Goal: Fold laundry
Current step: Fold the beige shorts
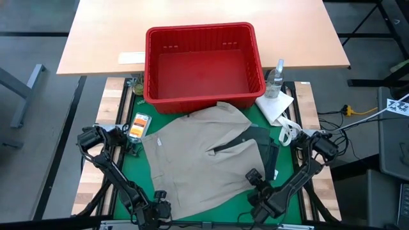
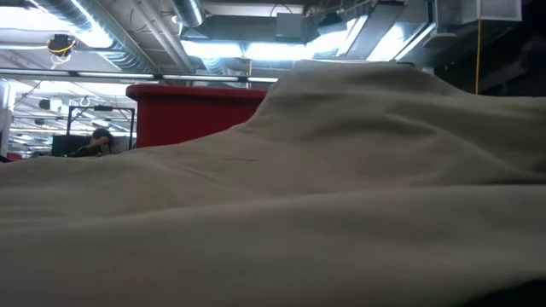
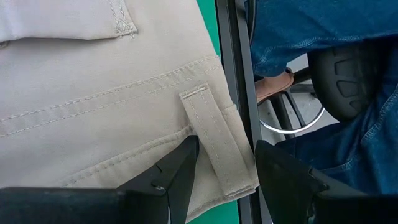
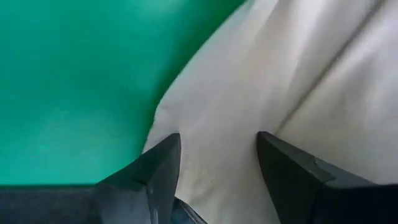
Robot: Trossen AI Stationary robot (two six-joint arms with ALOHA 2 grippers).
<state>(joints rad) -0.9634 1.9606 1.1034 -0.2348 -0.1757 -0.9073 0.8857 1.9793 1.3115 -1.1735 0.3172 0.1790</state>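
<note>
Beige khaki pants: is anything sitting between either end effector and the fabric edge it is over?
Nothing visible. The left end effector straddles a belt loop at the edge of the beige khaki pants with open fingers; the right end effector is open over another edge of the pants, above the green mat.

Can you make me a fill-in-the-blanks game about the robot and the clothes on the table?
1. The basket behind the khaki pants is colored ____.
2. The mat under the pants is colored ____.
3. In its wrist view, the left gripper has its fingers on either side of a belt ____ on the pants.
4. The inside of the basket holds ____ clothes.

Missing words: red; green; loop; no
</note>
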